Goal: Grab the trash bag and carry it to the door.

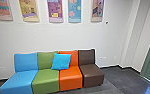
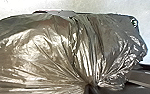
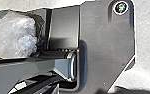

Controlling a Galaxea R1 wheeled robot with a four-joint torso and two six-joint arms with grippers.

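One trash bag point(image 2: 41, 50), neck bunched at the left gripper point(image 2: 90, 87), which looks clamped on it; bulk fans out from that pinch. Left arm nearer. Long axis unclear. Right gripper: can't tell state.

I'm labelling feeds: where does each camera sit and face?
Head: high up, facing forward and down at a sofa under posters.
Left wrist: on that wrist, facing the gathered trash bag.
Right wrist: on that wrist, facing the robot's dark plate and jointed bar.
Shared: both wrist views show crinkled plastic, probably the same bag.
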